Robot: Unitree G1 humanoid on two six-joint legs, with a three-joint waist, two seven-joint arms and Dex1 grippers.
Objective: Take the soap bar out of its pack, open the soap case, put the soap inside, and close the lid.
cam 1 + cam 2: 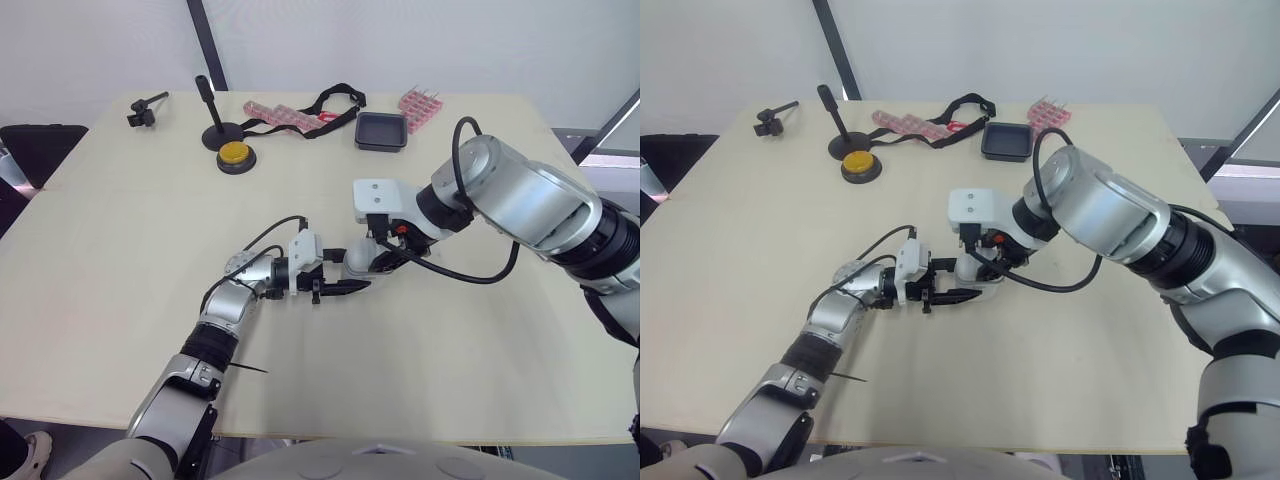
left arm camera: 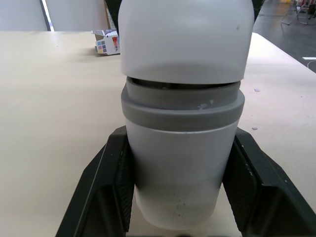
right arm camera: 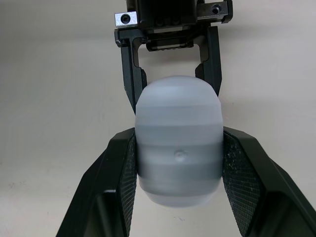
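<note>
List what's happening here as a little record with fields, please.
Held thing: soap case, white and grey
Left gripper: shut on it
Right gripper: opening around it, facing the left one
Place: middle of the table
Far edge: yellow button, black tray, pink packs

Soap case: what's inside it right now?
Can't tell. The soap case is opaque and barely open, with only a thin dark seam showing between its halves. Its contents are hidden.
</note>
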